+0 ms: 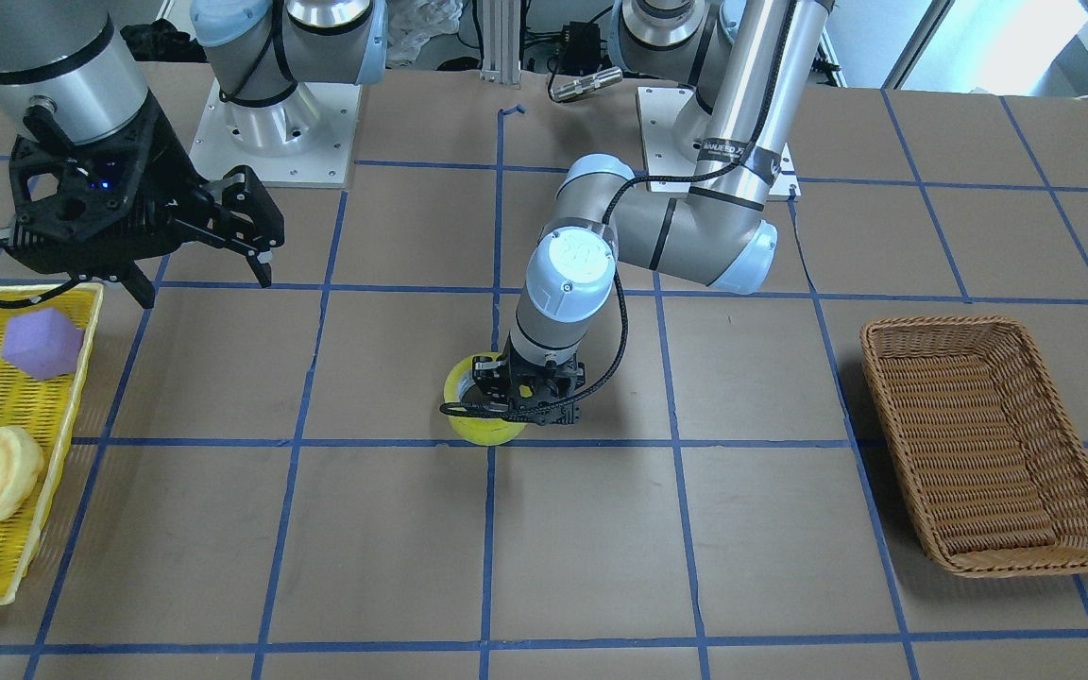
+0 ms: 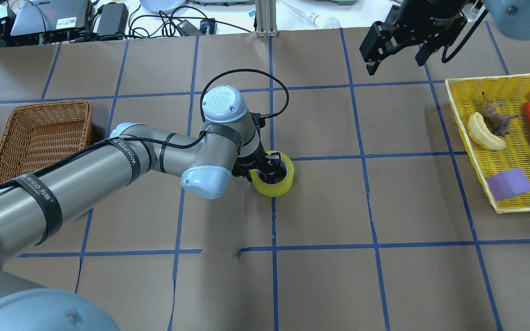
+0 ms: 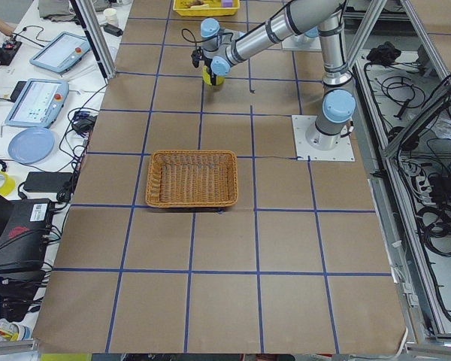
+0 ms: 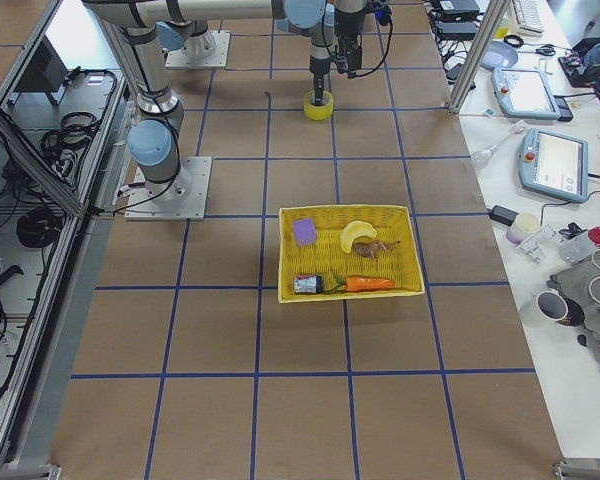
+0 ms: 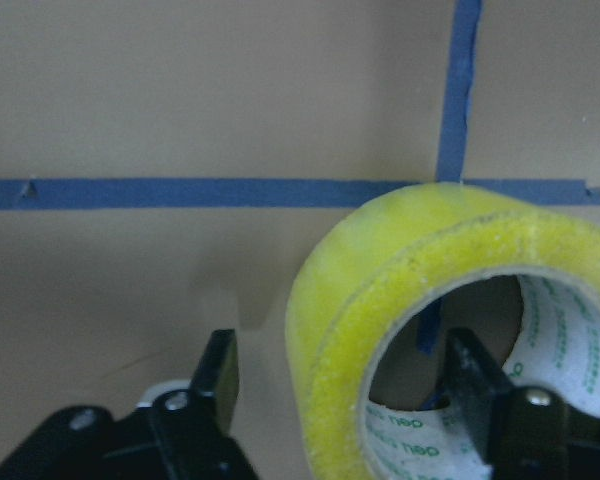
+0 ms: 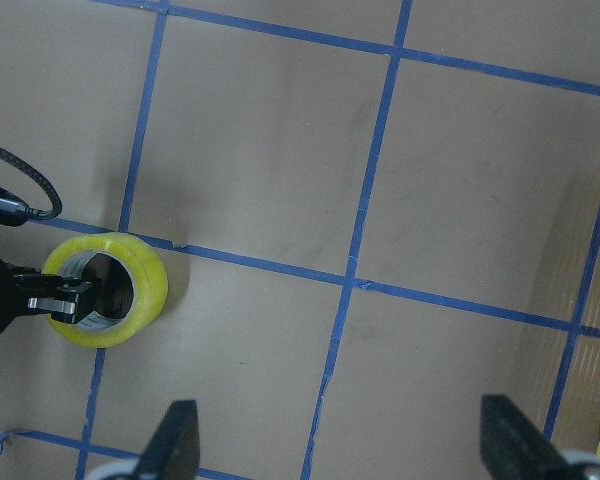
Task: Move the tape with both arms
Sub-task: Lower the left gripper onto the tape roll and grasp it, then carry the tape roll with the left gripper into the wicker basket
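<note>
Left wrist-mounted view: tape [image 5: 380, 270] lies flat on the table [image 2: 384, 207], on a blue grid crossing [image 5: 450, 188] near the centre. Left gripper [image 5: 340, 370] straddles its wall, one finger [image 5: 470, 375] inside the core, the other outside with a gap showing, so jaws apart, not yet clamped. Right gripper [image 6: 338, 410] hangs well away, fingers spread, empty. Roll looks light and stiff; glossy outer face likely slick, so pinching the wall, core side against outside, seems the safest hold.
</note>
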